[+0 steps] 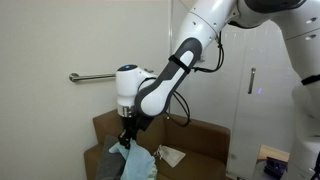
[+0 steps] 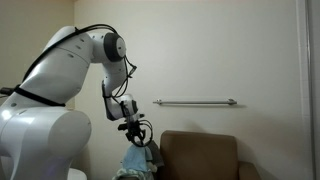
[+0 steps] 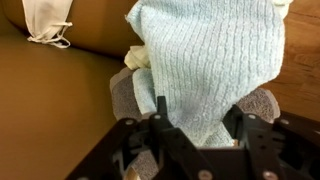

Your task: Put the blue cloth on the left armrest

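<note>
The blue cloth (image 3: 205, 60) is a light-blue knitted fabric that hangs between my gripper's fingers (image 3: 198, 112) in the wrist view. The gripper is opening around it. In both exterior views the gripper (image 1: 127, 137) (image 2: 137, 135) hangs just above the brown armchair's armrest (image 1: 104, 128), with the cloth (image 1: 135, 162) (image 2: 138, 160) draped down below it onto the armrest area. A grey item (image 3: 130, 92) lies under the cloth.
The brown armchair (image 1: 190, 140) (image 2: 200, 155) stands against a white wall with a metal grab bar (image 1: 92, 77) (image 2: 195, 102). A white cloth (image 1: 170, 156) (image 3: 48, 22) lies on the seat. A door (image 1: 255, 90) is beside the chair.
</note>
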Controlling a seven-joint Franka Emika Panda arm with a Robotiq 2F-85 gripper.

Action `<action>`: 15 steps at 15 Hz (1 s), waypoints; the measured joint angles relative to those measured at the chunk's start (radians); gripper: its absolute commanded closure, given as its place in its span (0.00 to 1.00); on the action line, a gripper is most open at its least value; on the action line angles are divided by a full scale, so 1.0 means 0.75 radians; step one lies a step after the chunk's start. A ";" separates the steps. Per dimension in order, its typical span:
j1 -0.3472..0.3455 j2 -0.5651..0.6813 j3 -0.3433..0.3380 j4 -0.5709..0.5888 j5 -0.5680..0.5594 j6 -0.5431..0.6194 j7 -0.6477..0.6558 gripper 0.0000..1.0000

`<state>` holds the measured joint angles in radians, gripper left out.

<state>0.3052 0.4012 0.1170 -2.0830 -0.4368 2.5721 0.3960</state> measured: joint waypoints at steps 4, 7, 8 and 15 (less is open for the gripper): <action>0.011 0.005 -0.020 0.013 0.000 0.000 0.000 0.00; 0.026 -0.031 -0.025 0.000 -0.003 0.004 0.000 0.00; 0.038 -0.062 -0.030 -0.018 -0.010 0.009 0.002 0.00; 0.090 -0.458 -0.019 -0.300 -0.141 0.042 0.096 0.00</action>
<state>0.3729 0.0579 0.1031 -2.3078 -0.5422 2.6038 0.4681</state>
